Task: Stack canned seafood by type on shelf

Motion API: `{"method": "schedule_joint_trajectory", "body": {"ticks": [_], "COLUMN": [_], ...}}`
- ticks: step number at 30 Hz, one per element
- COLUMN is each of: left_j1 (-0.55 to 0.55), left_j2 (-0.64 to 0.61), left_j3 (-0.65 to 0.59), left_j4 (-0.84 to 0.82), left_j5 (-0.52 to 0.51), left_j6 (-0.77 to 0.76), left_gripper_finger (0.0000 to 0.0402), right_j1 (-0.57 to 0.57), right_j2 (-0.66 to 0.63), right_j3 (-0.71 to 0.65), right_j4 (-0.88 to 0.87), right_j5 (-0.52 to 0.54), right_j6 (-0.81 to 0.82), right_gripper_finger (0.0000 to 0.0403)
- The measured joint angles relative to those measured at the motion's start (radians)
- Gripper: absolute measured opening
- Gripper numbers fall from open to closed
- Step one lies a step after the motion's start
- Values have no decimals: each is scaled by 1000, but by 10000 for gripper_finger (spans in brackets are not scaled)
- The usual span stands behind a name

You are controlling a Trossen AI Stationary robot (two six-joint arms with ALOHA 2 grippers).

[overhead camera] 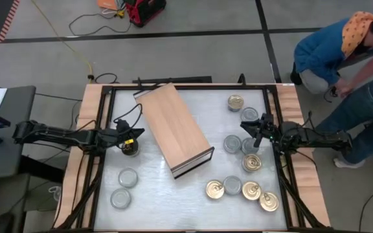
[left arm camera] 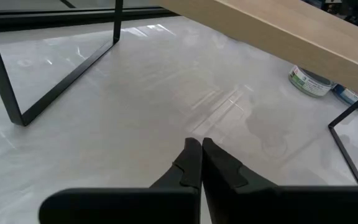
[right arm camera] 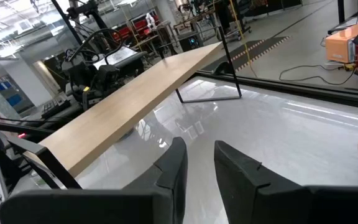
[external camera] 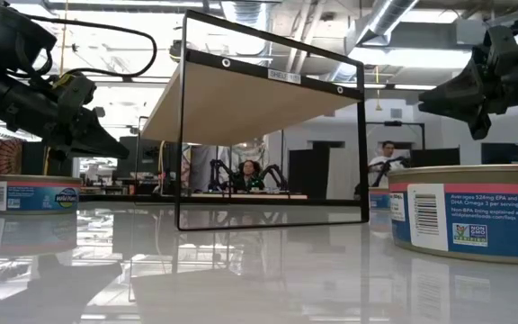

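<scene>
The shelf [overhead camera: 173,125] is a light-wood board lying slantwise mid-table, raised on dark frame legs [external camera: 272,220]; it also shows in the wrist views as shelf [left arm camera: 278,31] and shelf [right arm camera: 135,93]. Gold-topped and silver-topped tins [overhead camera: 251,162] stand scattered on the table's right half, and two silver ones [overhead camera: 127,177] on the left. My left gripper [overhead camera: 138,133] hovers shut beside the shelf's left side, above another tin. My right gripper [overhead camera: 248,128] hangs open above the right-hand tins, its fingers [right arm camera: 173,162] pointing toward the shelf. Neither holds a tin.
A person [overhead camera: 342,52] crouches beyond the table's far right corner. A blue-labelled tin [external camera: 475,211] stands close to the low camera, another [external camera: 36,193] at the left. The tabletop has a wooden frame [overhead camera: 89,110]. Bare table shows under the shelf [left arm camera: 166,93].
</scene>
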Motion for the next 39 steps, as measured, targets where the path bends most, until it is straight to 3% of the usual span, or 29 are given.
{"method": "schedule_joint_trajectory", "body": {"ticks": [12, 16, 25, 33, 39], "left_j1": [0, 0, 0, 0, 0], "left_j2": [0, 0, 0, 0, 0], "left_j3": [0, 0, 0, 0, 0], "left_j4": [0, 12, 11, 16, 19], "left_j5": [-1, -44, 18, 18, 18], "left_j6": [0, -6, -27, -146, -140], "left_gripper_finger": [0, 0, 0, 0, 0], "right_j1": [0, 0, 0, 0, 4], "right_j2": [0, 0, 0, 0, 0], "right_j3": [0, 0, -1, -2, 0], "right_j4": [0, 0, 13, 19, 1], "right_j5": [0, 0, 0, 0, -5], "right_j6": [0, 0, 0, 136, 131], "right_gripper_finger": [108, 108, 108, 108, 108]}}
